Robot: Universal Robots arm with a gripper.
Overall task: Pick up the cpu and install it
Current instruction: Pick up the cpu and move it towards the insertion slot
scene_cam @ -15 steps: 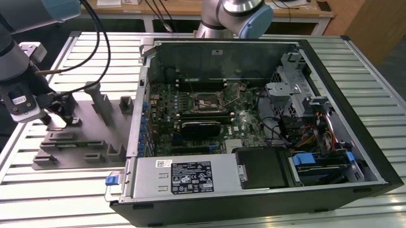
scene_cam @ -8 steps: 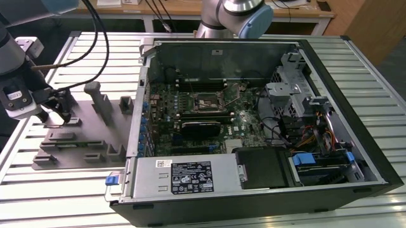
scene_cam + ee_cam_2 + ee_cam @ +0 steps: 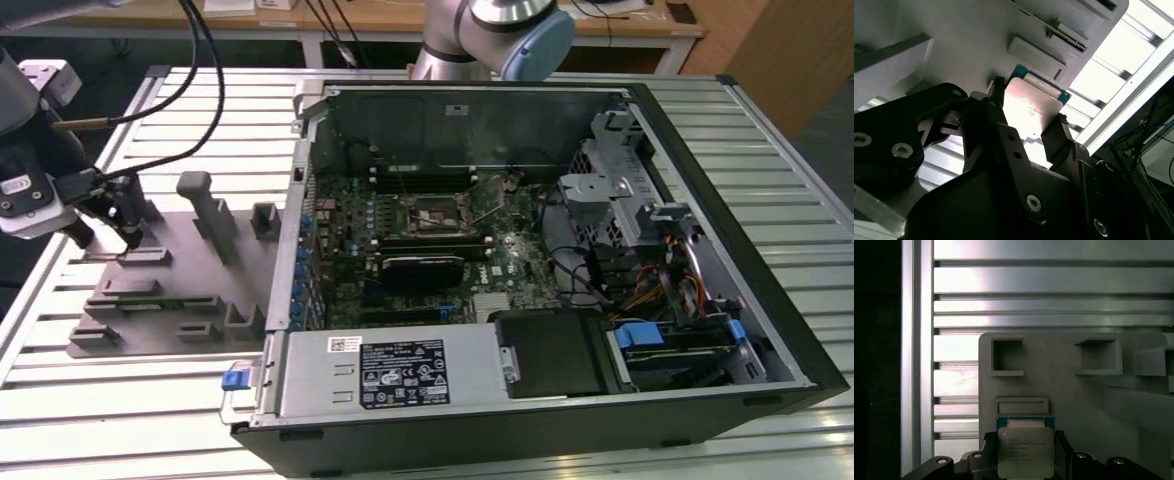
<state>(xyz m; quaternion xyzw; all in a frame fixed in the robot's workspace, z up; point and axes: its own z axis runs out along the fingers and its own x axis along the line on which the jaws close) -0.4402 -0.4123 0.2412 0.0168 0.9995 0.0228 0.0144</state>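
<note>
The open computer case [image 3: 454, 125] is sitting just beside the grey fixture tray [image 3: 187, 272]. Over that tray the gripper [image 3: 107, 240] is hovering, its fingers [image 3: 1056, 135] pinching the cpu [image 3: 1025, 450] by opposite edges, probably sparing its flat faces.

Look: cpu [image 3: 1025, 456], a square chip with a pale silver lid, faint print and a thin blue-green rim.
Pose: flat, lid facing away from the grey tray [image 3: 1069, 385].
Place: at the tray's edge, just beside a shallow rectangular recess.
Hold: the claw [image 3: 1025, 440] closes on two opposite edges.
</note>
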